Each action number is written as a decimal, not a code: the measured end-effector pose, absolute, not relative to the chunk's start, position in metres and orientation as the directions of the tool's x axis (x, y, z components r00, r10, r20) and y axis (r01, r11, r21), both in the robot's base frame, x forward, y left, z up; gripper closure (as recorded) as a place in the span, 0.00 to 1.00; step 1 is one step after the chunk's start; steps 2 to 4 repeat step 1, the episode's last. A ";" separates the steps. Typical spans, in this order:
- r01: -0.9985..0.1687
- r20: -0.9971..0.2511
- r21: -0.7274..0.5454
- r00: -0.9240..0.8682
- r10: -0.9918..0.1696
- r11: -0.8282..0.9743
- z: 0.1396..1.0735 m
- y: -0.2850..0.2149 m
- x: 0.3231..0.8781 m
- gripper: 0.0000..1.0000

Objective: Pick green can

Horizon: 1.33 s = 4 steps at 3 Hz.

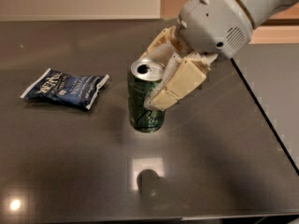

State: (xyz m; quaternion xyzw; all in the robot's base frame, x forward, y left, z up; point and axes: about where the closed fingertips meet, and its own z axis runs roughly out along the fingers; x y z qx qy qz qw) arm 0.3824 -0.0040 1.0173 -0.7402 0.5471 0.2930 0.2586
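Observation:
The green can (144, 107) is dark green with a silver open top and pale swirls near its base. It hangs upright above the dark table (70, 162), and its shadow lies on the surface below it. My gripper (158, 84) comes in from the upper right and is shut on the can. One cream finger (176, 85) presses the can's right side and the other sits behind its top.
A blue snack bag (65, 88) lies flat on the table to the left of the can. The table's right edge (267, 118) runs diagonally past the arm, and the front edge is at the bottom. Ceiling lights reflect in the surface.

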 end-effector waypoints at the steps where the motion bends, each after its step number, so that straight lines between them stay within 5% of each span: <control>1: -0.962 -0.718 -0.074 0.234 -0.656 -0.263 1.020 -0.001 0.384 1.00; 4: -0.962 -0.718 -0.074 0.234 -0.656 -0.263 1.020 -0.001 0.384 1.00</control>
